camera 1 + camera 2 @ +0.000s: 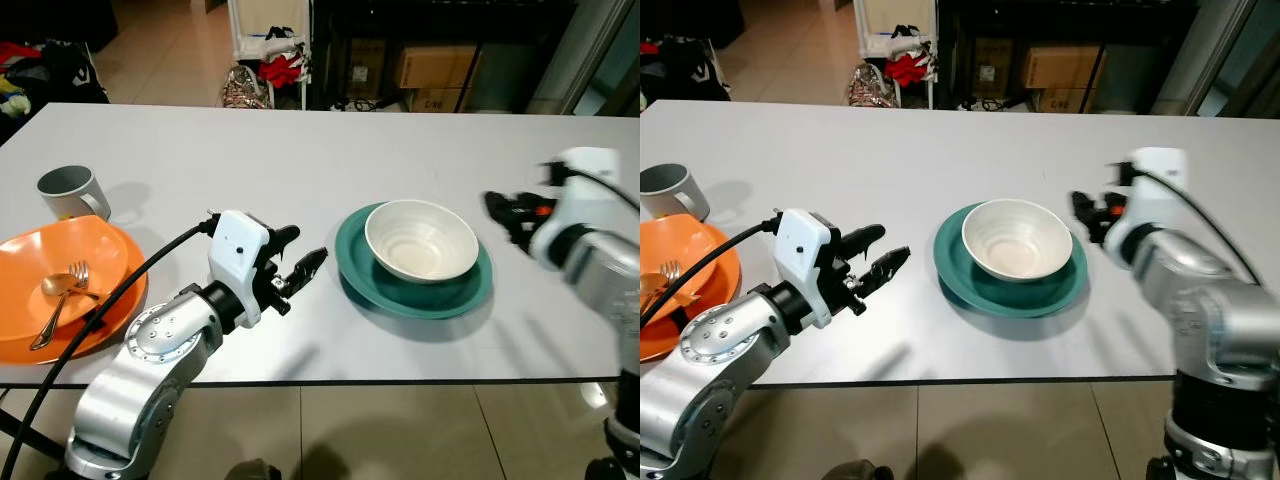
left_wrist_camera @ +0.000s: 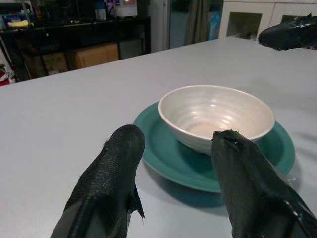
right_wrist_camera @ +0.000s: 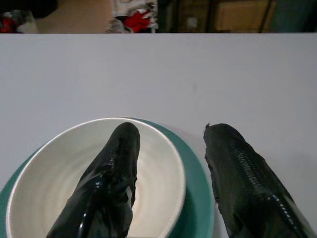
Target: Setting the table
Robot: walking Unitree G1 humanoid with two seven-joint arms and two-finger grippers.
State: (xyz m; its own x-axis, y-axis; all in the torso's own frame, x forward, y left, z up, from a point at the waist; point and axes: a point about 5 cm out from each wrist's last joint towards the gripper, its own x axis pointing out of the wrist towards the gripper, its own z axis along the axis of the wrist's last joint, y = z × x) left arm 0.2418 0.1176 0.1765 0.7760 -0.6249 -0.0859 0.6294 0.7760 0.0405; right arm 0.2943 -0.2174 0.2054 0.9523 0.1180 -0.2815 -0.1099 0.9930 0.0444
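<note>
A white bowl (image 1: 420, 240) sits on a teal plate (image 1: 452, 296) on the white table, right of centre. My left gripper (image 1: 300, 248) hovers open just left of the plate, its fingers pointing at the bowl (image 2: 213, 114) with nothing between them. My right gripper (image 1: 500, 212), blurred, is at the plate's right side. It is open (image 3: 171, 131), with one finger above the bowl (image 3: 59, 188) and the other above the bare table right of the plate. At the far left an orange plate (image 1: 100, 260) carries a fork (image 1: 62, 300) and a spoon (image 1: 57, 286).
A grey mug (image 1: 72, 190) stands behind the orange plate. The table's front edge (image 1: 400, 381) runs just below the plates. Beyond the far edge are a white rack with clothes (image 1: 272, 50) and cardboard boxes (image 1: 430, 70).
</note>
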